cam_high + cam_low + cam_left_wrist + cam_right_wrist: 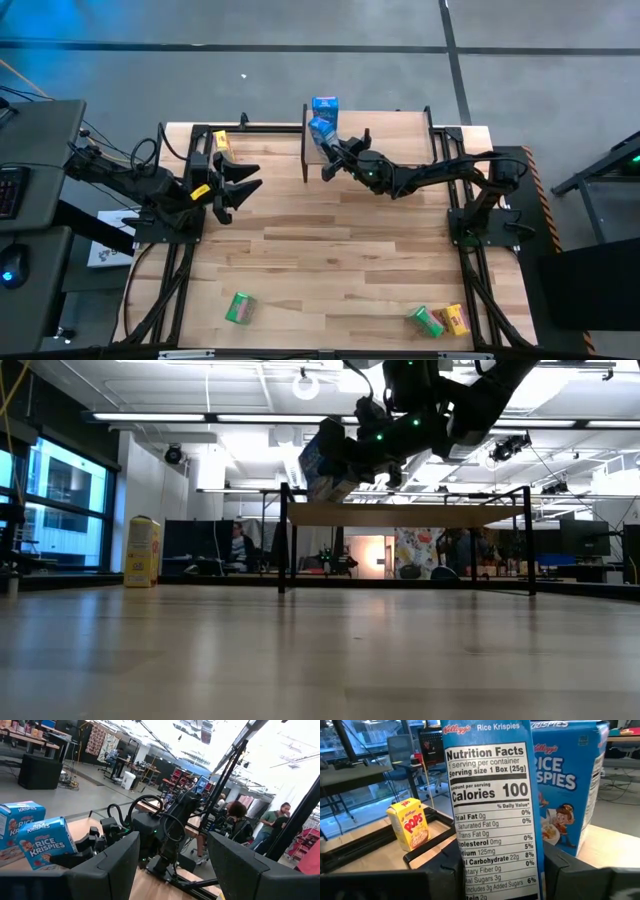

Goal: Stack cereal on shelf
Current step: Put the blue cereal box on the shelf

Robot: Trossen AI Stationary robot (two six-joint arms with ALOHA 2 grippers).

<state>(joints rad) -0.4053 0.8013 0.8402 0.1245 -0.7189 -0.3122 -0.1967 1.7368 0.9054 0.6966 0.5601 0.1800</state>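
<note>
My right gripper [327, 152] is over the left end of the shelf [385, 125] and is shut on a blue cereal box [320, 131], seen in the right wrist view side-on with its nutrition panel [490, 815]. A second blue box [324, 103] stands upright on the shelf's far left corner, just behind the held one [570, 780]. A yellow box [221, 141] stands on the table left of the shelf. Two green boxes [240, 308] [424, 320] and another yellow one [456, 320] lie near the table's near edge. My left gripper [243, 186] waits open, left of the shelf. My right gripper pinches the blue box between its two fingers [445, 870], one on each broad face, low on the box beside the nutrition panel [492, 865]. The fingers come from the table's right, slanting down. The box is tilted over the shelf board [400, 513]; whether its lower end touches the board I cannot tell.
The shelf's black legs [283, 540] and black frame rails [304, 150] border the board. Most of the board to the right of the boxes is bare wood. The arm bases stand at the table's left and right edges.
</note>
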